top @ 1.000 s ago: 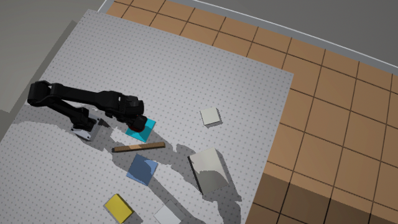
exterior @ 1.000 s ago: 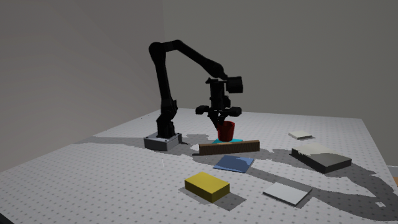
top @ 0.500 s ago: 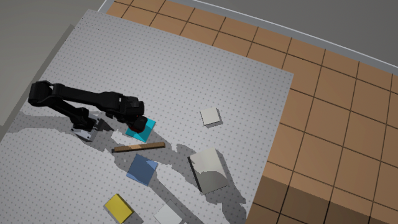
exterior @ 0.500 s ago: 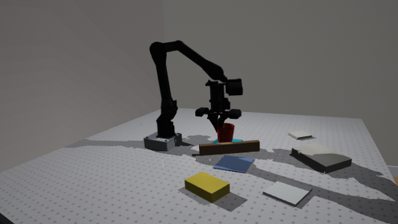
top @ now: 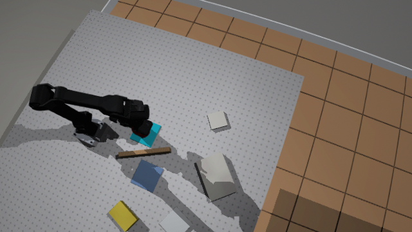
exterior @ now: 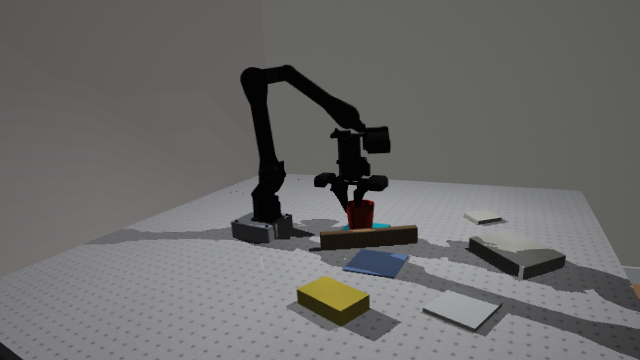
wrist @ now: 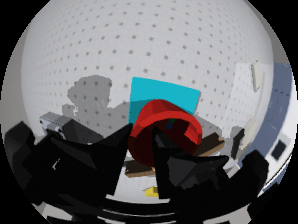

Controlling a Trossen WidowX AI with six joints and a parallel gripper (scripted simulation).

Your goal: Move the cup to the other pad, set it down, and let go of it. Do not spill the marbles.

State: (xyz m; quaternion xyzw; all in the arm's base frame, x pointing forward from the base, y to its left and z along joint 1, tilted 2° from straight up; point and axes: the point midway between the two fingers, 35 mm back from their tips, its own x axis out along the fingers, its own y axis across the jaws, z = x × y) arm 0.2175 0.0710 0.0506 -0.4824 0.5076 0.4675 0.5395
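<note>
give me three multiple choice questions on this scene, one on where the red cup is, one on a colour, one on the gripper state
1. Where does the red cup stand?
A. on the yellow block
B. on the cyan pad
C. on the dark blue pad

2. What colour is the flat block nearest the exterior camera?
A. yellow
B. green
C. orange

3. How is the black parallel-jaw gripper set?
A. spread wide, far off to the side of the cup
B. clamped on the wooden bar
C. partly opened, fingers at the cup's rim

Answers:
1. B, the cup's base meets cyan in the exterior view, and the wrist view shows the cyan square right behind it.
2. A, the block in front is plainly yellow.
3. C, the fingers hang at the rim with the jaws eased apart; the wooden bar lies untouched in front.
</note>
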